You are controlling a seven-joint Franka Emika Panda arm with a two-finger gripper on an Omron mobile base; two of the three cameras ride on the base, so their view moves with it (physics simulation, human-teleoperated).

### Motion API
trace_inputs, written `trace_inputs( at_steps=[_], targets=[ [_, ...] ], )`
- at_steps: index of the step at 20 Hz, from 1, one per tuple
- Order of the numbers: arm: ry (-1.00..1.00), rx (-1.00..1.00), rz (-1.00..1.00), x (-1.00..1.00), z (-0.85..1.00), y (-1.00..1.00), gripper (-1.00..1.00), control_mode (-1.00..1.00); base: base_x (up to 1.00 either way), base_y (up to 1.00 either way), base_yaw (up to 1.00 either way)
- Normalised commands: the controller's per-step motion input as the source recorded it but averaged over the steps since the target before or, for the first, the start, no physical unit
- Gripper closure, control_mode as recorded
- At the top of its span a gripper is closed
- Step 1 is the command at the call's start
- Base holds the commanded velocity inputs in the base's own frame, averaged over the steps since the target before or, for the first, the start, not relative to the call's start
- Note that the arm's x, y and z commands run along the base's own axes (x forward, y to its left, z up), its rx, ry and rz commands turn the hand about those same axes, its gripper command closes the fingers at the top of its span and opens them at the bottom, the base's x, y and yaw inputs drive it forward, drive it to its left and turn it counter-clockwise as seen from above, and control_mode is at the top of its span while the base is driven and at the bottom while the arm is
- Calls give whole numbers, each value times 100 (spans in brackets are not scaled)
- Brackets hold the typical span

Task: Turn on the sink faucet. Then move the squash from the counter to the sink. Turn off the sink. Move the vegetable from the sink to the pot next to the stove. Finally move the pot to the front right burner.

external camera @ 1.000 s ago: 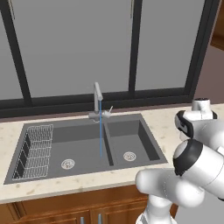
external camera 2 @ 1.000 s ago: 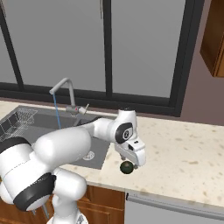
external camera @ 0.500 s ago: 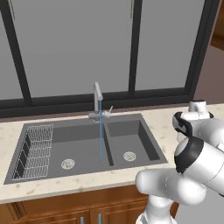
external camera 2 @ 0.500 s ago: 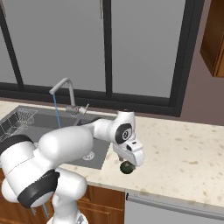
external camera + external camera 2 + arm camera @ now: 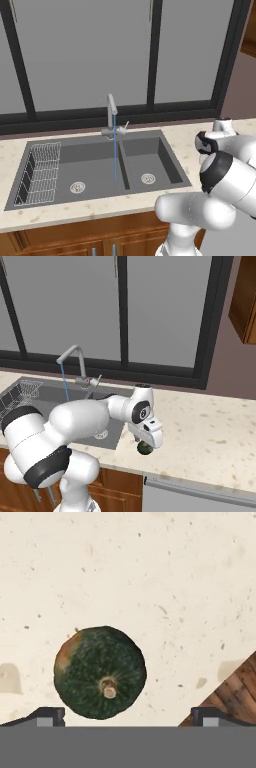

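The gripper (image 5: 127, 714) is hanging straight down over the counter (image 5: 215, 431) with its fingers (image 5: 47, 714) spread wide, nothing held between them. Looking down along the hand, the squash (image 5: 100, 672) sits on the speckled stone between the two fingertips, closer to the one at the lower left of that view than to the one at the lower right. It's a dark green ball with a pale stub of stem facing up at the camera and an orange-ish patch on one side. A corner of brown wood shows just past the right-hand fingertip.

From the right base camera the squash (image 5: 145, 447) peeks out right under the hand, near the front edge of the counter and just to the right of the sink (image 5: 55, 406).

The faucet (image 5: 112, 115) is running — a thin blue stream drops from the spout down into the left of the two basins. The sink (image 5: 100, 167) has a wire rack (image 5: 40, 172) in the left basin and a round drain in each one.
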Motion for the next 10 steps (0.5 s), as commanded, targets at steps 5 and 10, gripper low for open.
trace_inputs(
  at_steps=[5,10],
  targets=[
    [-1,1,1,16,-14,3,-100,-100,0,0,0],
    [-1,1,1,0,-14,-2,-100,-100,0,0,0]
  ],
)
